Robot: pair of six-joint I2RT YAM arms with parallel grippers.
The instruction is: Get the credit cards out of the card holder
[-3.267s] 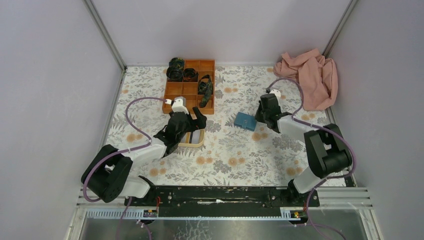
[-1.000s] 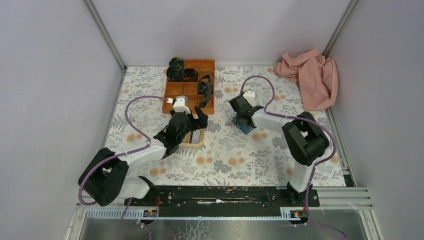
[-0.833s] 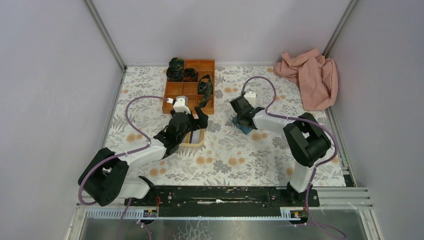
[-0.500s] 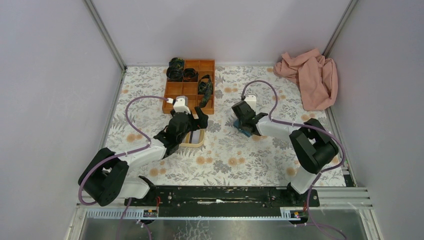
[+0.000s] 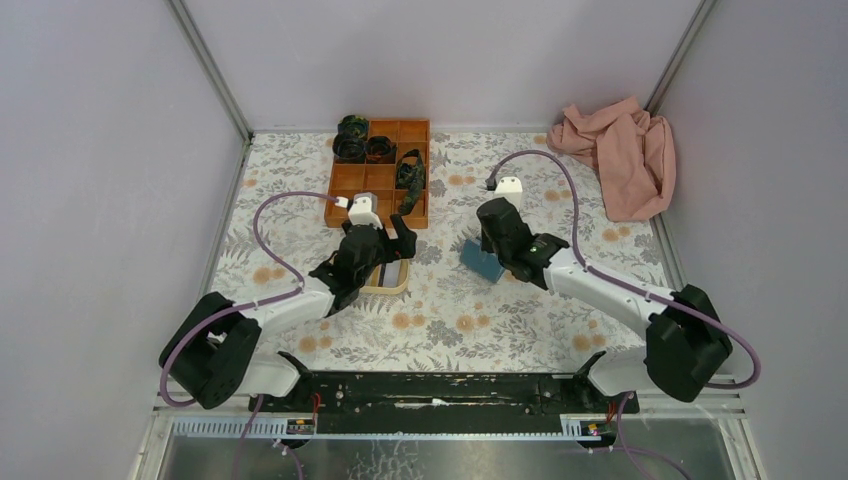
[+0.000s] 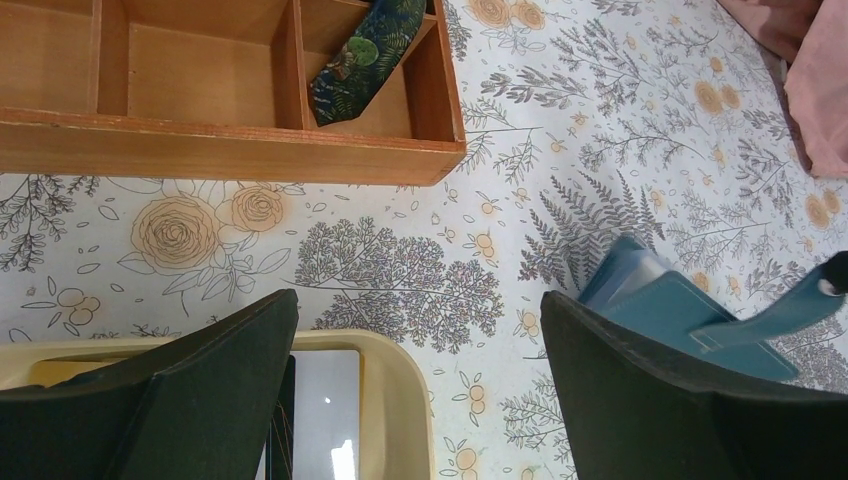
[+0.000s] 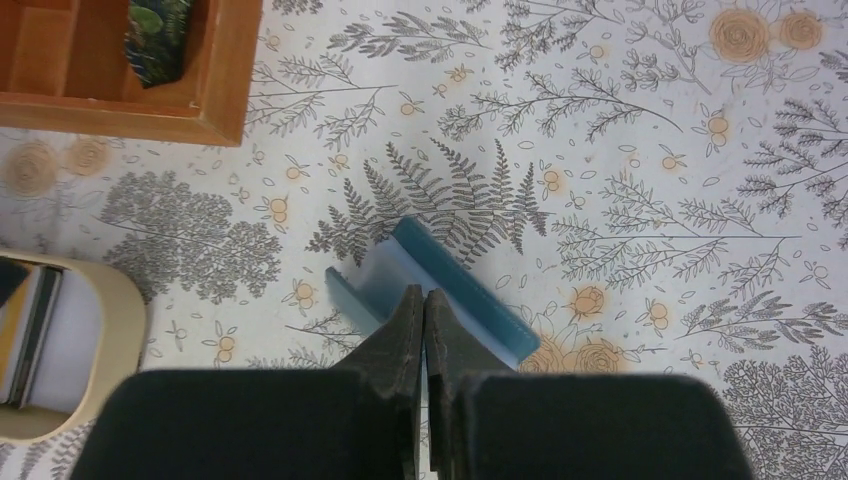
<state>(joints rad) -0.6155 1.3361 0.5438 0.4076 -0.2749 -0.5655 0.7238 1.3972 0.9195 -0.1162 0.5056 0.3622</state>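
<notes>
The card holder is a light-blue wallet lying right of centre on the floral table. In the right wrist view the card holder stands partly open, and my right gripper is shut on a thin flap of it. From the left wrist view a blue flap of the card holder rises up to that gripper. Credit cards lie in the yellow tray; a white one and a dark one show. My left gripper hangs open over the tray, holding nothing.
An orange wooden compartment box with rolled ties stands at the back, just beyond the yellow tray. A pink cloth is bunched in the far right corner. Grey walls close in three sides.
My right gripper closed on the wallet's flap and the right arm lifted. The wallet shifted slightly nearer. The left arm stayed still.
</notes>
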